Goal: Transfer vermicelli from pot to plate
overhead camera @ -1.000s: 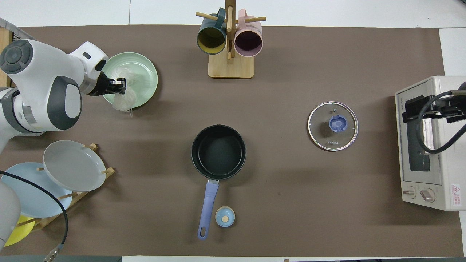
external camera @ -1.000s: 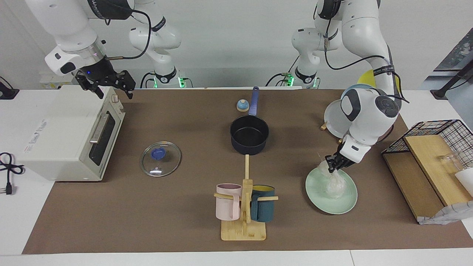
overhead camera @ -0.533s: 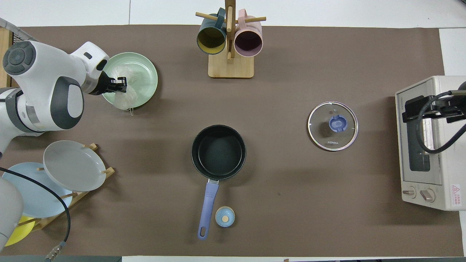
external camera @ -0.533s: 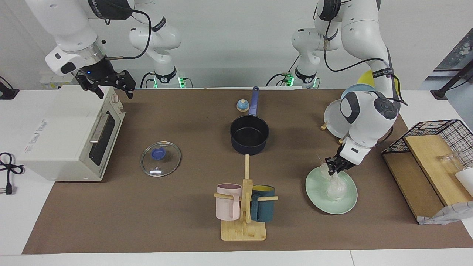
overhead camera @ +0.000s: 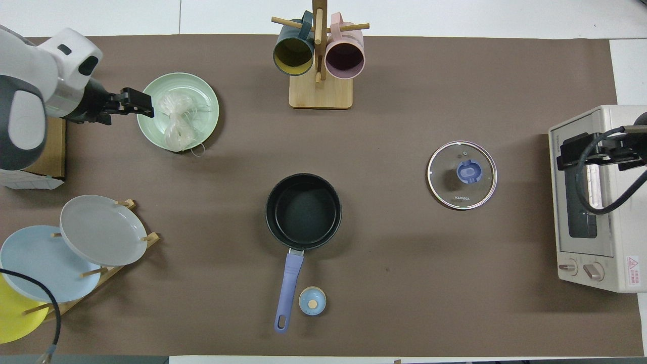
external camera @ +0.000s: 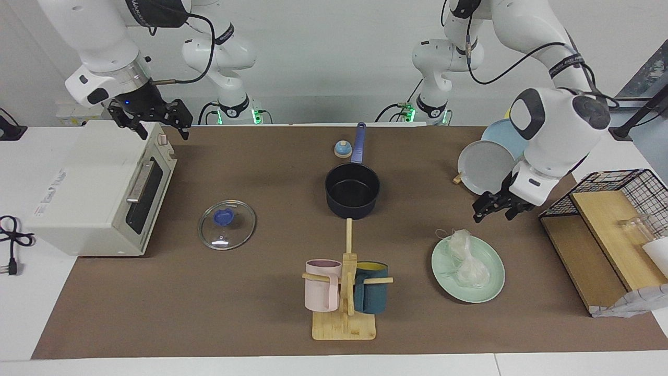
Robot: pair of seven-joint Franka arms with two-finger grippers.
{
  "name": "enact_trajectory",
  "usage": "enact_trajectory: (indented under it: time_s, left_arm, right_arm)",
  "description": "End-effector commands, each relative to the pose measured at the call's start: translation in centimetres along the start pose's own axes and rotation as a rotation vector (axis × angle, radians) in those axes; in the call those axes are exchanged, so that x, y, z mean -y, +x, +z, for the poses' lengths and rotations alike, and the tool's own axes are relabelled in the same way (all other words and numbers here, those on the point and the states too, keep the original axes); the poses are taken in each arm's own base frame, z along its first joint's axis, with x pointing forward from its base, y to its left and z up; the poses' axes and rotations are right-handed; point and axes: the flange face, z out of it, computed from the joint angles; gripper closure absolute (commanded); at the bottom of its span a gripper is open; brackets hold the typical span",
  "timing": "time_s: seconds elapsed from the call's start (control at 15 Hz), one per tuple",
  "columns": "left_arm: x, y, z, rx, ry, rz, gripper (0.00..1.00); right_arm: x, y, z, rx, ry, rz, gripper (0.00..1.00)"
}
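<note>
The vermicelli point(external camera: 466, 258), a glossy tangle of thin translucent strands, lay on the round mint-green plate point(external camera: 490, 288), a few threads trailing over its rim. The dark navy pot point(external camera: 352, 194), round with a long blue handle, stood empty mid-tabletop, well apart from the plate. A brown mat covered the white tabletop point(external camera: 261, 308). The left tool point(external camera: 497, 207) hung released and empty above the mat beside the plate; the right tool point(external camera: 151, 117) waited, spread, over the cream toaster oven point(external camera: 88, 190).

The scene is being lit brightly and evenly from above. Soft shadows are being cast beside the pot point(overhead camera: 303, 211) toward nine o'clock in the overhead view.
</note>
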Motion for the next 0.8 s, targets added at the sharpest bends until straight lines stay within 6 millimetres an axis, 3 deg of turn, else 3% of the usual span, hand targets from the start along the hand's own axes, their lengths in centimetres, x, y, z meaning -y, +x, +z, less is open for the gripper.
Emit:
enact_trajectory:
  time_s: [0.0,0.13,0.33,0.6,0.73]
  left_arm:
    - [1.4,-3.7,-6.5,0.009,0.032,-0.017,0.00]
    - [1.9,-5.9,-9.5,0.035,0.034,-0.023,0.00]
    - [2.0,-9.4,-11.7,0.088,0.073,-0.003,0.00]
    - [0.9,-12.2,-10.1,0.121,0.102,0.035,0.00]
    - [-0.1,-10.9,-10.4,0.103,0.104,0.049,0.00]
  right_arm:
    - [0.2,-0.4,-0.5,-0.014,-0.010,0.007,0.00]
    - [0.3,-0.4,-0.6,-0.013,-0.010,0.006,0.00]
    - [0.5,-0.8,-0.7,-0.011,-0.010,0.001,0.00]
    - [0.5,-1.3,-1.0,-0.017,-0.009,0.003,0.00]
    - [0.4,-1.2,-0.9,-0.022,-0.007,0.006,0.00]
